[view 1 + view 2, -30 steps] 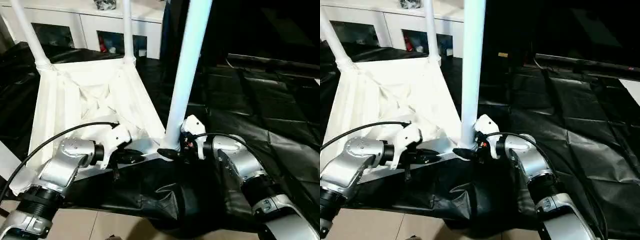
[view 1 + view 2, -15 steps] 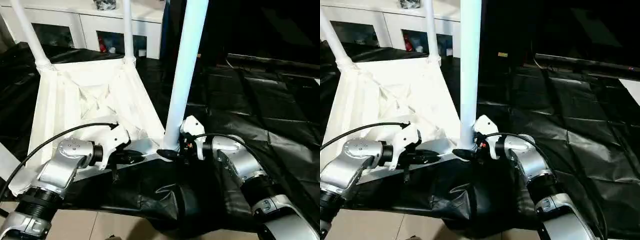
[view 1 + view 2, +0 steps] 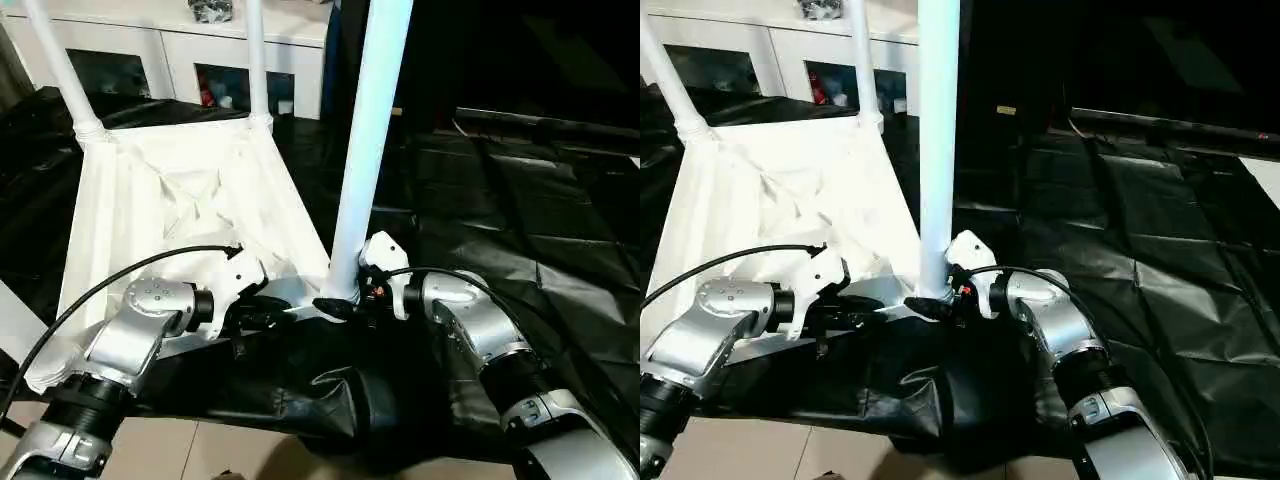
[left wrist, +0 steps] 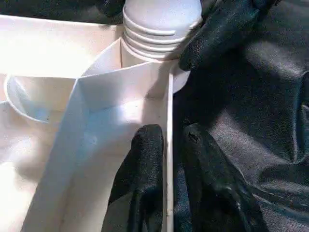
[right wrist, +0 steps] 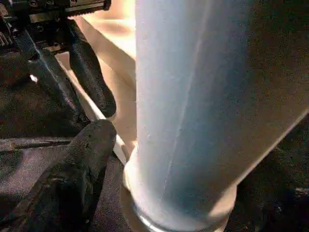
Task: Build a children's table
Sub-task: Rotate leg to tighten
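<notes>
I see the table top [image 3: 180, 210] lying upside down on black sheeting [image 3: 520, 200], ribbed underside up, two far legs [image 3: 255, 60] standing at 11 and 12 o'clock. My left gripper [image 4: 166, 159] pinches the near rim wall, one finger [image 4: 140, 174] on each side. My right gripper [image 3: 342, 305] stands open around the base of the near leg [image 3: 365, 140] at the corner socket [image 4: 161, 29], at 3 o'clock from the left gripper. Against a second ago, this leg stands nearer upright, its top swung slightly toward 9 o'clock; both grippers are unchanged.
</notes>
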### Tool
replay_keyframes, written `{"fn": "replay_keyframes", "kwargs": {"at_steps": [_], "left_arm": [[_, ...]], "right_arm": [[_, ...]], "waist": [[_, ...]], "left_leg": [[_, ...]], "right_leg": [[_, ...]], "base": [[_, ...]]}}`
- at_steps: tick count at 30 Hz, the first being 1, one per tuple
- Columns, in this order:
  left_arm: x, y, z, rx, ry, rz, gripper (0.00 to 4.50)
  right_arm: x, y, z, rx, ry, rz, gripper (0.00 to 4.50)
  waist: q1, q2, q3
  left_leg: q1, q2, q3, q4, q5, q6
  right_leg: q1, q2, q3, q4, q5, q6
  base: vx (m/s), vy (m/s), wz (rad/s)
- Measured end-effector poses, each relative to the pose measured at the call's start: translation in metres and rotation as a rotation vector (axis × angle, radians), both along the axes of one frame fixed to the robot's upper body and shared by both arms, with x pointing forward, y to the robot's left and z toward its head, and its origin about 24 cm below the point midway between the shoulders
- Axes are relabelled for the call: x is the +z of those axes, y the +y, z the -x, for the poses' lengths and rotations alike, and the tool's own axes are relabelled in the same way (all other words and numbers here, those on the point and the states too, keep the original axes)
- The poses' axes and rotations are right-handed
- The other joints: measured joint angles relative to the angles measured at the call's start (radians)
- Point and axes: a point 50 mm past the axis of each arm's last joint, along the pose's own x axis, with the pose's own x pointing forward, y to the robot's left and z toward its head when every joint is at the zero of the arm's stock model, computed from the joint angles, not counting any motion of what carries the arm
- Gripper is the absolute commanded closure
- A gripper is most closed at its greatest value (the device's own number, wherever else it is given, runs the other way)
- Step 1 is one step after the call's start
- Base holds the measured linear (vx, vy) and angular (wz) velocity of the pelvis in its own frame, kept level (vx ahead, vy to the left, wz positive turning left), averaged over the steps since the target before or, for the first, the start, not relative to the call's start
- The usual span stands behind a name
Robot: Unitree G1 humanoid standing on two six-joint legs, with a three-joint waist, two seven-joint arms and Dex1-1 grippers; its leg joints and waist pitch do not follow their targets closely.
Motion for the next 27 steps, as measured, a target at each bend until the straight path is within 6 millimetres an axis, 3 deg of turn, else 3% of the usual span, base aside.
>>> {"fn": "replay_keyframes", "kwargs": {"at_steps": [6,16,27], "left_arm": [[0.0004,0.0032,0.0000,0.000,0.008,-0.015,4.36],[0.0033,0.0082,0.0013,-0.017,0.019,-0.045,4.46],[0.0034,0.0090,0.0018,-0.014,0.021,-0.045,4.50]], "right_arm": [[-0.0002,0.0010,0.0005,0.008,0.002,-0.001,0.64],[-0.0008,0.0012,0.0010,0.015,0.008,0.000,0.64],[-0.0034,0.0041,0.0013,0.002,0.026,-0.005,1.61]], "waist": [[-0.001,0.000,0.000],[-0.003,-0.001,-0.001],[-0.003,-0.001,-0.001]], "left_leg": [[0.000,0.000,0.000,0.000,0.000,0.000],[0.000,0.000,0.000,0.000,0.000,0.000],[0.000,0.000,0.000,0.000,0.000,0.000]], "right_leg": [[0.000,0.000,0.000,0.000,0.000,0.000],[0.000,0.000,0.000,0.000,0.000,0.000],[0.000,0.000,0.000,0.000,0.000,0.000]], "base": [[0.000,0.000,0.00],[0.000,0.000,0.00],[0.000,0.000,0.00]]}}
